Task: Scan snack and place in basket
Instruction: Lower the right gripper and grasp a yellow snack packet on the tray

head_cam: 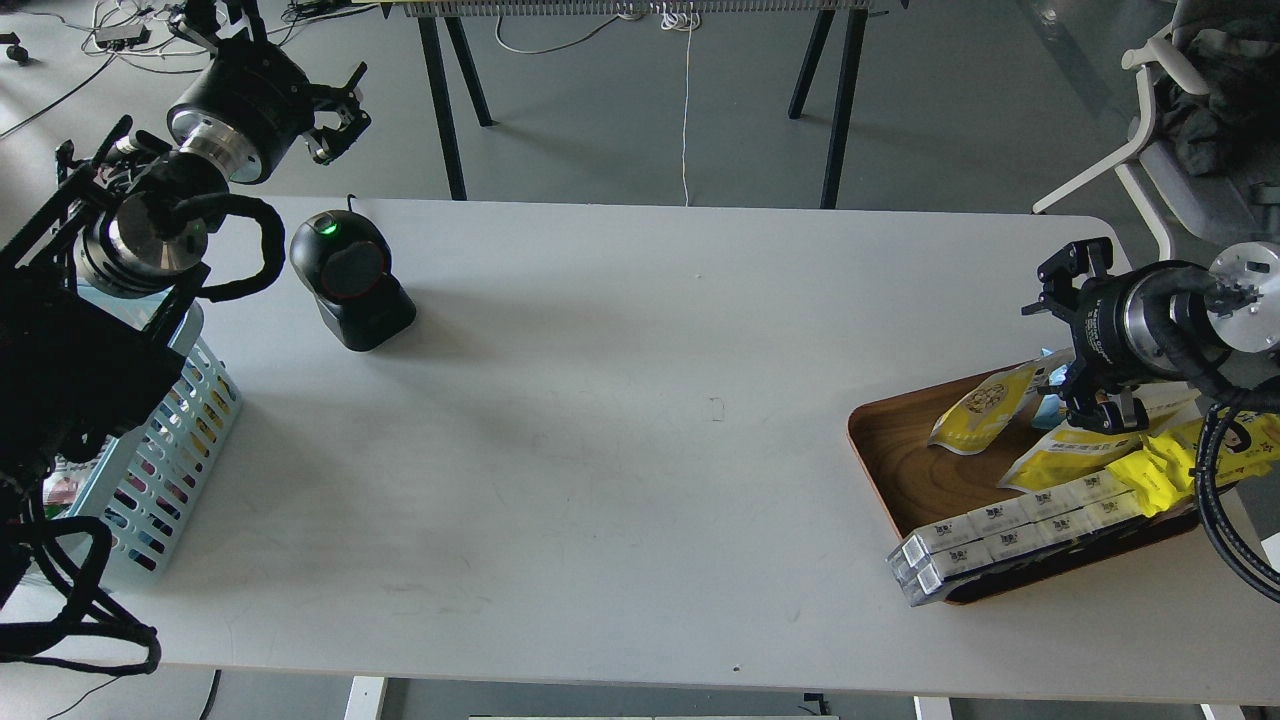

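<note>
The snack (983, 404), a yellow and white pouch picturing beige nuts, lies tilted at the back of the brown wooden tray (893, 455) on the right of the table. My right gripper (1072, 338) is open, with its fingers spread wide just above the pouch's right end, and holds nothing. The light blue basket (165, 445) stands at the table's left edge, partly hidden by my left arm. My left gripper (336, 110) is open and empty, held high beyond the table's far left corner.
A black barcode scanner (350, 281) with a green light stands at the back left. The tray also holds long white boxes (1005, 530), a bright yellow wrapper (1165, 462), another yellow and white pouch (1075, 447) and a blue packet (1050, 405). A chair (1170, 150) stands beyond the right corner.
</note>
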Controlling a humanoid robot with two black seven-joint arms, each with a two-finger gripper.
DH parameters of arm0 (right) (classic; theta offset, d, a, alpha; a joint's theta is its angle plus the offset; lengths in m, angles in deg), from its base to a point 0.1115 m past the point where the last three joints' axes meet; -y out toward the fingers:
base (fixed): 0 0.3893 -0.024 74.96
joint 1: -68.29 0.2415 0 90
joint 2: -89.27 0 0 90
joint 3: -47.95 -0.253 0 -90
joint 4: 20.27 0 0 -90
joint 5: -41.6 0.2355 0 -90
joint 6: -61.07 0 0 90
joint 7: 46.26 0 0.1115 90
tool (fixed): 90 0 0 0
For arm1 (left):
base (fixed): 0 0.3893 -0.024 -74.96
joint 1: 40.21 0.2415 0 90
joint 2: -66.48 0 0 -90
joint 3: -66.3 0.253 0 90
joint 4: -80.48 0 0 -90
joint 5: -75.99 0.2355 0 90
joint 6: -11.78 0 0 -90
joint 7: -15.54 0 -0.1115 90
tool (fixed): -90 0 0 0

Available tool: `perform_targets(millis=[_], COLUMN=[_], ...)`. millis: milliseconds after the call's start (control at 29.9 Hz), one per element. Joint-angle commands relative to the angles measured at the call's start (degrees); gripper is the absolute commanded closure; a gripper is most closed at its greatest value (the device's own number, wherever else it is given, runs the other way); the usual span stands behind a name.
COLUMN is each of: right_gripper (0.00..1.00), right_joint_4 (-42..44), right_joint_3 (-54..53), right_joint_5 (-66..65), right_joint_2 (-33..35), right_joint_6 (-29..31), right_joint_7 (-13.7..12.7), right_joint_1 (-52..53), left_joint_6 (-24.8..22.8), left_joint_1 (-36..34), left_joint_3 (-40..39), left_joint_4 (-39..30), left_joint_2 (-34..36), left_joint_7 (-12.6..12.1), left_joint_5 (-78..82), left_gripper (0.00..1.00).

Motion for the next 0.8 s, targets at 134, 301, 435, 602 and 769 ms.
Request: perform_targets(millis=[134, 301, 435, 602, 769], right_gripper=[0.62, 0.79, 0.8, 0.8, 0.87], right_joint_4=[0.05, 0.05, 0.13, 0.92, 1.1], right_joint_3=[-0.37, -1.77, -2.48, -3.62, -4.15], right_joint_5=[-0.4, -0.57, -0.66, -1.36, -1.37], right_joint_2=[-0.59, -0.59, -0.59, -0.59, -0.5], right_joint_6=[0.0, 0.0, 0.0, 0.0, 0.0], right_joint_7=[-0.11, -0.19, -0.19, -0.19, -0.19], right_joint_1=[-0.41, -1.55, -3.3, -5.76, -6.39], left_joint_6=[0.0, 0.0, 0.0, 0.0, 0.09], left_joint_1=[-0.08, -0.08, -0.08, 0.01, 0.1], left_joint_3=[0.03, 0.12, 0.12, 0.21, 0.3], left_joint_4=[0.0, 0.0, 0.0, 0.0, 0.0], left_joint_2=[0.0, 0.0, 0.0, 0.0, 0.0], left_joint_7=[0.0, 0.0, 0.0, 0.0, 0.09], left_joint_5=[0.0, 0.0, 0.0, 0.0, 0.0], left_gripper=[0.0, 0.0, 0.0, 0.0, 0.0])
